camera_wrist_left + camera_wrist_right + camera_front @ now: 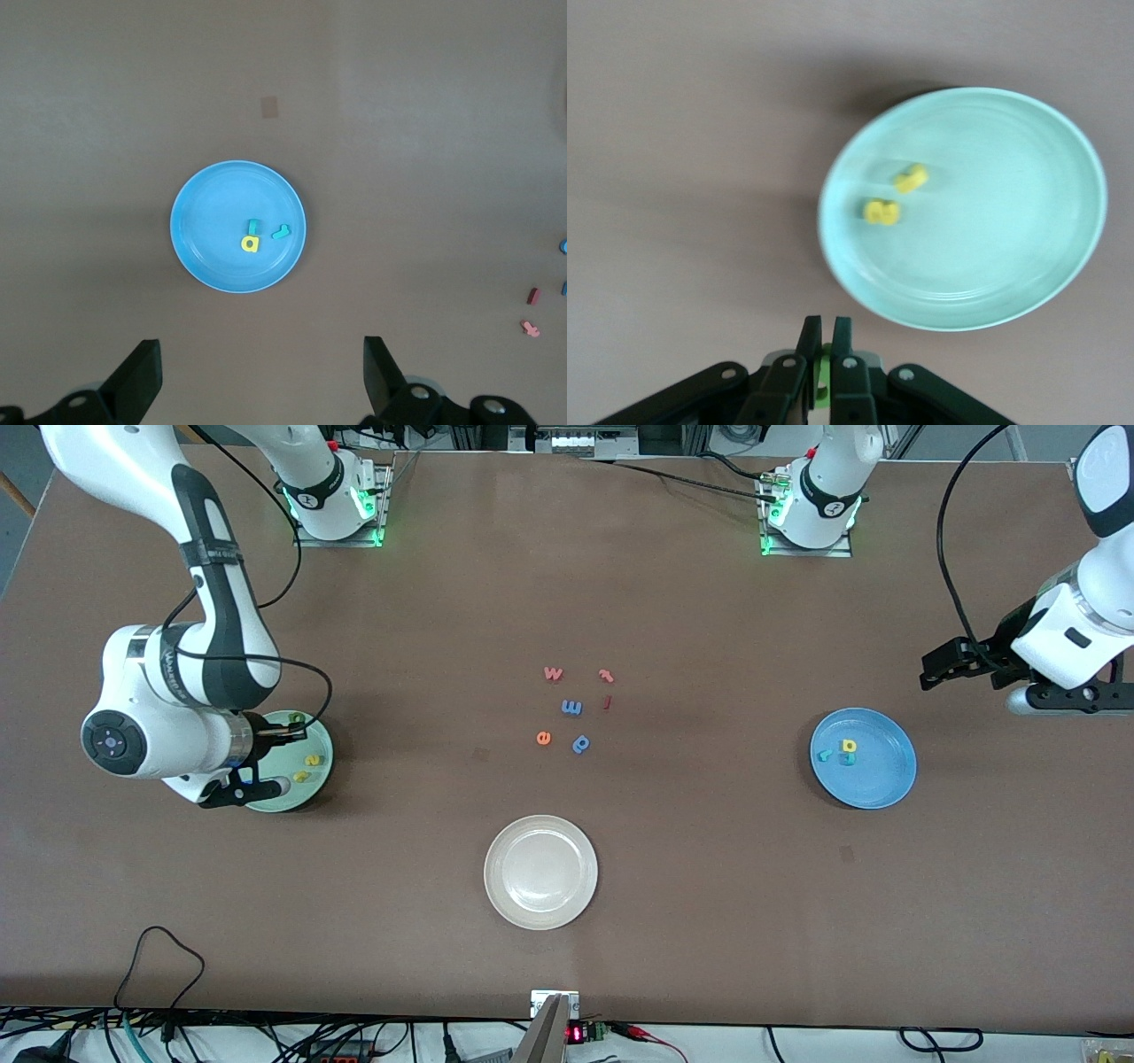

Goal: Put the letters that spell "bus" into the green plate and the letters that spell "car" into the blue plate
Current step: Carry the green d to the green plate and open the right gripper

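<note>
Three plates on desk (673, 602): green plate (321, 779) toward right arm's end, blue plate (886, 779) toward left arm's end, cream-white plate (540, 872) between them and nearest to front camera.

Green plate contents: yellow "u" (911, 178) and yellow "s" (881, 212), just beside each other.

Right end effector (823, 341): positioned over rim of green plate, fingers pressed together on a small green letter (823, 376), of which only a thin edge visible between fingers.

Blue plate contents: yellow "a" (251, 243), teal "c" (254, 227) and teal "r" (280, 232), clustered close together near plate centre.

Left end effector (261, 376): fingers spread fully apart, nothing held, raised above desk near blue plate at left arm's end; arm waiting.

Six loose letters near desk centre, well apart from all plates: red "w" (554, 674), small red letter (606, 676), red bar-shaped piece (608, 702), blue "m" (572, 708), orange "e" (544, 737), blue "p"-like letter (581, 743).
</note>
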### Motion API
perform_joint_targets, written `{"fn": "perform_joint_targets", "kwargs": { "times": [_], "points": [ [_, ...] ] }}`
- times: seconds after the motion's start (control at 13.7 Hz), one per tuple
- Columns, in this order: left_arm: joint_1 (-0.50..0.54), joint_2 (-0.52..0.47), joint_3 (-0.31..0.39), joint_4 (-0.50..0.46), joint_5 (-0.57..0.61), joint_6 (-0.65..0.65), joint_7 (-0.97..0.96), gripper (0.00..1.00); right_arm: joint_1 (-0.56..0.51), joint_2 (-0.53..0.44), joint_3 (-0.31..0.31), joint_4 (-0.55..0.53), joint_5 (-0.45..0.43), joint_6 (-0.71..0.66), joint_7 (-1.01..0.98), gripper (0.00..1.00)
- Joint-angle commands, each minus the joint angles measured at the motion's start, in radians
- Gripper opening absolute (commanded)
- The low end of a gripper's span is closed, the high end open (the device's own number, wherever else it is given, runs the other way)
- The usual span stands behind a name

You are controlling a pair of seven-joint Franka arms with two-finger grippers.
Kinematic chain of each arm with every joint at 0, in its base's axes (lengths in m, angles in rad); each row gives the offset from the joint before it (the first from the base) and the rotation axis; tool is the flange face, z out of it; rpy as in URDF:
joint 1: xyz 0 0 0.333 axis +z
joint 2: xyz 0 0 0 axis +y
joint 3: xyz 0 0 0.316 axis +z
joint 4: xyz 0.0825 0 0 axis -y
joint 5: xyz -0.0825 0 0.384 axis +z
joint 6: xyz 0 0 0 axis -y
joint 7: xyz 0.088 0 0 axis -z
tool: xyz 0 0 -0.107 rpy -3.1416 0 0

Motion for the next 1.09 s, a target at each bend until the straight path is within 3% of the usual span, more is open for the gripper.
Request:
{"fn": "perform_joint_targets", "kwargs": {
  "times": [0.0,0.36,0.58,0.66,0.8,0.87,0.95,1.02],
  "points": [
    [0.006,-0.007,-0.009,-0.015,-0.005,0.004,0.008,1.0,-0.051,0.073,0.016,0.072,-0.017,-0.019,-0.053,0.0],
    [0.008,-0.005,-0.009,-0.02,-0.005,-0.001,0.006,1.0,-0.071,0.119,0.016,0.096,-0.057,-0.014,-0.052,0.0],
    [0.021,-0.008,-0.007,-0.02,-0.005,0.002,0.008,1.0,-0.073,0.122,0.016,0.096,-0.058,-0.014,-0.049,0.04],
    [0.024,-0.015,-0.007,-0.018,-0.005,0.006,0.006,1.0,-0.071,0.122,0.016,0.096,-0.058,-0.014,-0.046,0.11],
    [0.046,-0.021,-0.006,-0.003,-0.005,0.003,0.009,1.0,-0.071,0.122,0.016,0.096,-0.06,-0.014,-0.043,0.38],
    [0.053,-0.021,-0.006,0.004,-0.005,0.001,0.012,1.0,-0.071,0.122,0.016,0.096,-0.06,-0.014,-0.043,0.47],
    [0.055,-0.021,-0.003,0.02,-0.005,-0.005,0.029,1.0,-0.071,0.122,0.016,0.096,-0.058,-0.013,-0.038,0.86],
    [0.055,-0.019,-0.001,0.032,-0.005,-0.011,0.043,1.0,-0.071,0.122,0.016,0.096,-0.058,-0.013,-0.036,1.0]
  ]
}}
